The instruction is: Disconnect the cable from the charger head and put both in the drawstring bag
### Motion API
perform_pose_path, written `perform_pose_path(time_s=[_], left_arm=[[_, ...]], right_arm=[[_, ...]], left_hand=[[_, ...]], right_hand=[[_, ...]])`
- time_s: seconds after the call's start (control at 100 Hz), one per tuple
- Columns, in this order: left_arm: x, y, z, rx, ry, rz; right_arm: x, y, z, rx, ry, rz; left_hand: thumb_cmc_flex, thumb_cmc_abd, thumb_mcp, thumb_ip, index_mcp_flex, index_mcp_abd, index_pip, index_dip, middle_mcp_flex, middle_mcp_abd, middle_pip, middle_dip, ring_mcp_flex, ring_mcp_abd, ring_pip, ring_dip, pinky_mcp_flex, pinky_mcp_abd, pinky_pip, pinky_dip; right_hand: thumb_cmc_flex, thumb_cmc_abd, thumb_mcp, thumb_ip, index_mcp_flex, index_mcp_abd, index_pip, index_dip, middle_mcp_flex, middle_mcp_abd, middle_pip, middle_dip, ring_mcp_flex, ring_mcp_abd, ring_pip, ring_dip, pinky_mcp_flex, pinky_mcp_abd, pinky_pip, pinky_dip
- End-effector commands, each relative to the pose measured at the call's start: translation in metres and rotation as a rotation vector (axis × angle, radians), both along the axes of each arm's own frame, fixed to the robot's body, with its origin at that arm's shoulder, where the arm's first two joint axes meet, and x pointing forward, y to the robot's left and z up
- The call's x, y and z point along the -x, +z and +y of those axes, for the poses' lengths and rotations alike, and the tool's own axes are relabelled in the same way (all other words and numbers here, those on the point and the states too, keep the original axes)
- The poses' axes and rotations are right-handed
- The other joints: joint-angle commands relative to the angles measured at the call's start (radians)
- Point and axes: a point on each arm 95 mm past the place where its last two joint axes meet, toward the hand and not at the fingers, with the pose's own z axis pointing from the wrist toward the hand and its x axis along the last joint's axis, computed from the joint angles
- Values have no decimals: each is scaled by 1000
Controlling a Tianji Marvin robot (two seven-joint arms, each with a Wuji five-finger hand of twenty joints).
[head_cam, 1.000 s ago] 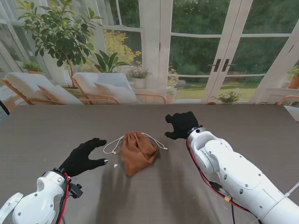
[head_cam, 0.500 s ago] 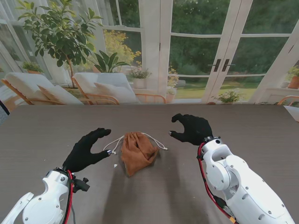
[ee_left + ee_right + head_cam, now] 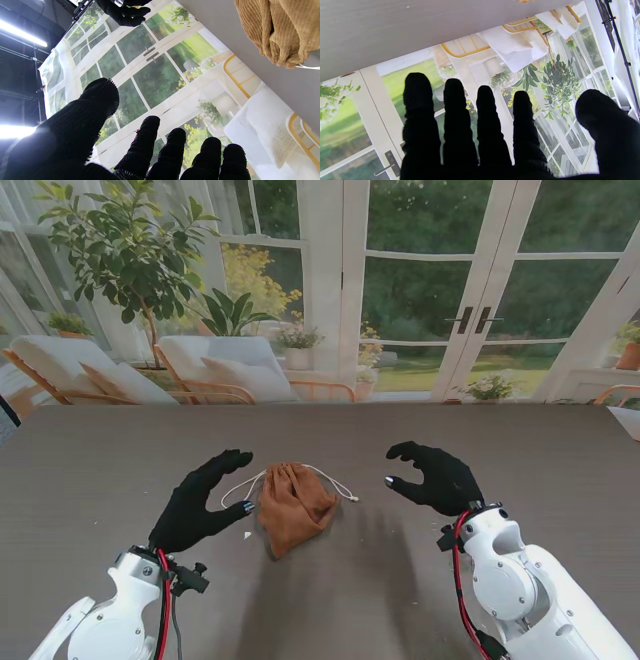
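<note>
Quick tally from us: we count one brown drawstring bag [image 3: 294, 506] on one grey table [image 3: 90, 470], with one white cord [image 3: 243, 486] looping out of its mouth. We've got two black-gloved hands up, one left hand [image 3: 202, 502] and one right hand [image 3: 437, 476], and we can count five fingers [image 3: 417, 100] on each in the wrist views. There's also one tiny white speck [image 3: 247, 534] near the bag, too small for us to identify.

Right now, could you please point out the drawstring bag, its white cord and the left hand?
drawstring bag [image 3: 295, 507], stand view, middle of the brown cloth.
white cord [image 3: 336, 486], stand view, right-side loop.
left hand [image 3: 198, 502], stand view, back of the glove.
</note>
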Motion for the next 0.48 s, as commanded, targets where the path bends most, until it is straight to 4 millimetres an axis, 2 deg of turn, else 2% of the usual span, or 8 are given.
perform_pose_path(time_s=[0.0, 0.24, 0.47], left_arm=[[2, -5, -5, 12, -17, 15], [1, -14, -8, 37, -25, 32], [3, -16, -9, 38, -22, 47]], right_arm=[[7, -18, -6, 11, -6, 47], [11, -39, -21, -22, -15, 99], [13, -45, -25, -38, -19, 112]], left_hand=[[1, 8, -26, 19, -12, -29, -3, 6, 3, -29, -9, 11, 13, -11, -2, -6, -6, -4, 1, 10], [7, 9, -34, 20, -19, -31, -8, 5, -9, -35, -12, 8, 6, -14, -6, -9, -13, -10, -5, 9], [9, 13, -39, 21, -17, -30, -7, 5, -9, -36, -11, 7, 6, -15, -7, -9, -15, -12, -7, 9]], right_hand=[[-3, -30, 40, 8, 6, -33, -18, 7, -10, -30, -27, -4, -30, 4, -14, -16, -275, 30, -34, -7], [-1, -47, 47, 4, -5, -38, -36, 5, -31, -35, -40, -3, -60, 8, -31, -20, -303, 30, -77, -2], [2, -50, 49, 4, -3, -39, -42, 7, -35, -32, -40, 0, -67, 10, -35, -21, -311, 26, -100, 9]])
